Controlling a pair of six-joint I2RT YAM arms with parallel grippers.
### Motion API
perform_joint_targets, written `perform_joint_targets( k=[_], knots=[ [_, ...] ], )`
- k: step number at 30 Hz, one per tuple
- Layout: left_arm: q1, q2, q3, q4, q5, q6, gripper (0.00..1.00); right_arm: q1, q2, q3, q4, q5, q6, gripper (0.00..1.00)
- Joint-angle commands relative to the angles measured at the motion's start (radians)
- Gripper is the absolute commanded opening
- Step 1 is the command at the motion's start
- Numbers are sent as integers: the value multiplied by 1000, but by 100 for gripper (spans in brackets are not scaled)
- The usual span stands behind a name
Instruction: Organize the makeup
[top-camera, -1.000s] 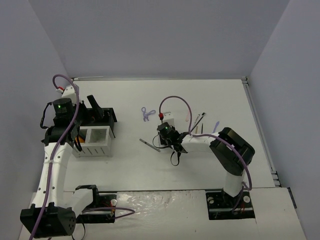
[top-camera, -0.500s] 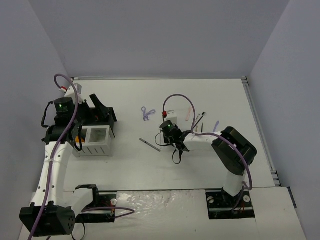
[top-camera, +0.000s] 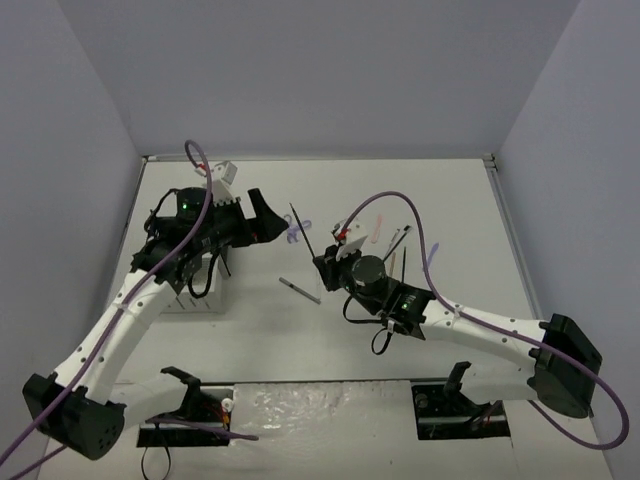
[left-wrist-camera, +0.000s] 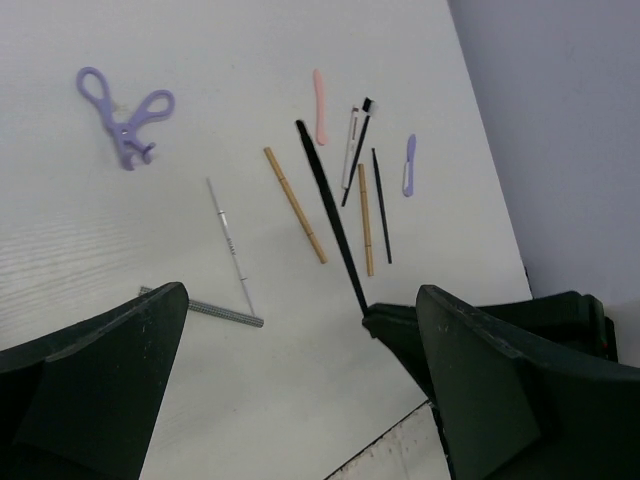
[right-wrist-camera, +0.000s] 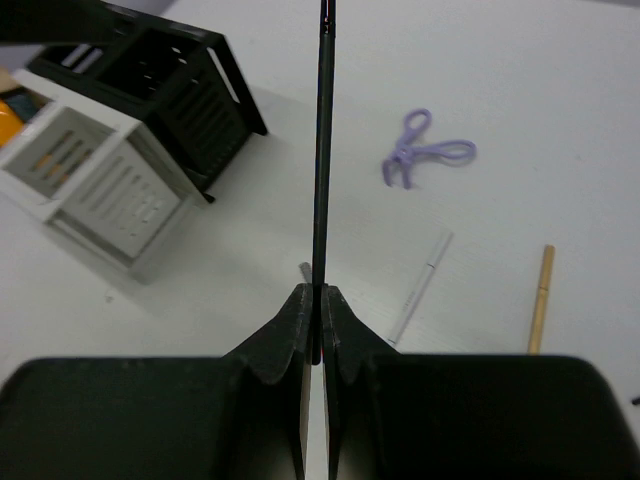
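The organizer box (right-wrist-camera: 110, 200) stands on the left. The left gripper (top-camera: 262, 215) is wide open and holds nothing. The right gripper (right-wrist-camera: 318, 305) pinches a thin black pencil (right-wrist-camera: 321, 150) above the table. I think the pencil must go to the left gripper next.

Soft, even light from overhead; the white table (top-camera: 450, 200) reads bright, shadows faint and short. Top view shows mottled sheen at 6 o'clock. Wrist views: table sharp, near dark fingers (left-wrist-camera: 95, 385) slightly soft
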Motion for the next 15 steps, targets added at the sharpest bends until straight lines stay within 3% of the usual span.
perform_joint_targets(
  k=[1, 5, 10, 15],
  knots=[
    [-81, 35, 90, 123, -75, -47, 97, 35, -76, -17, 166, -66, -54, 0],
    [-117, 57, 112, 125, -111, -68, 97, 42, -114, -20, 192, -114, -55, 0],
    [-141, 80, 120, 138, -130, -91, 87, 47, -127, -30, 210, -120, -56, 0],
    [-167, 107, 118, 172, -131, -115, 52, 47, -131, -45, 230, -122, -52, 0]
  ],
)
